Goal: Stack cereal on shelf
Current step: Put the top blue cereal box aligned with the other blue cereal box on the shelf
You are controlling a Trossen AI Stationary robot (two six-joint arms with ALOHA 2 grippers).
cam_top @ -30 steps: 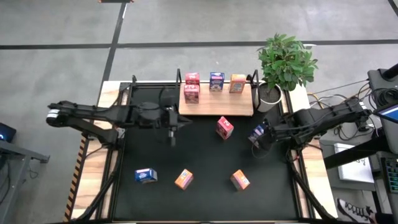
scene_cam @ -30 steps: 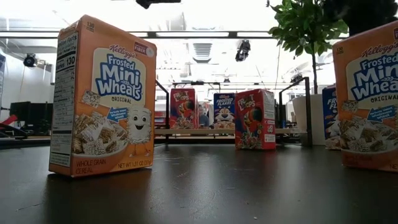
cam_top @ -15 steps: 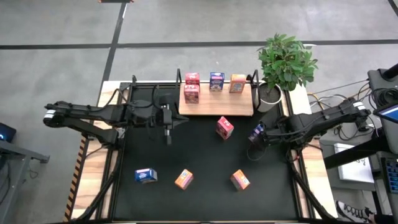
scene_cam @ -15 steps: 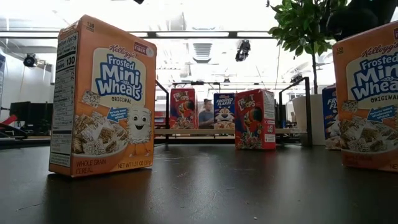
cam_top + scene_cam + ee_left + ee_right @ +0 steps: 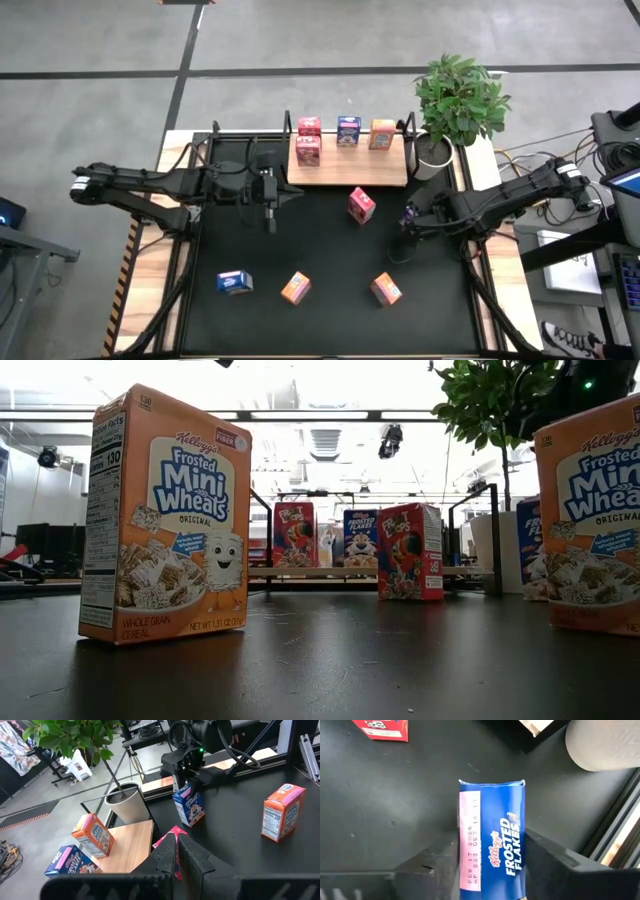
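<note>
The right tool [image 5: 492,870] is straddling the top of a blue Frosted Flakes box [image 5: 492,837]. Its two fingers are flanking the box's broad faces, and I cannot tell whether they are pressing on the card or standing just clear of it. In the high view this box [image 5: 412,213] is sitting at centre right of the frame, on the black counter [image 5: 320,255] between the plant pot [image 5: 433,152] and the red box [image 5: 361,205], below the lower right corner of the shelf [image 5: 350,172].

The main risk I see is a tip. The box is standing upright on its small base with its long axis vertical, so an uneven squeeze or a sideways drag would likely topple it. Its top flap is facing the right wrist camera, and in the left wrist view its printed front [image 5: 190,806] is turned toward the left arm. A weak pinch could also let it slip on the way up. The carry path to the shelf passes near the pot, and the row of four boxes already on the shelf [image 5: 347,131] could be knocked over by a careless set-down.

The left tool [image 5: 268,205] is hanging left of the shelf, fingers together, holding nothing.
</note>
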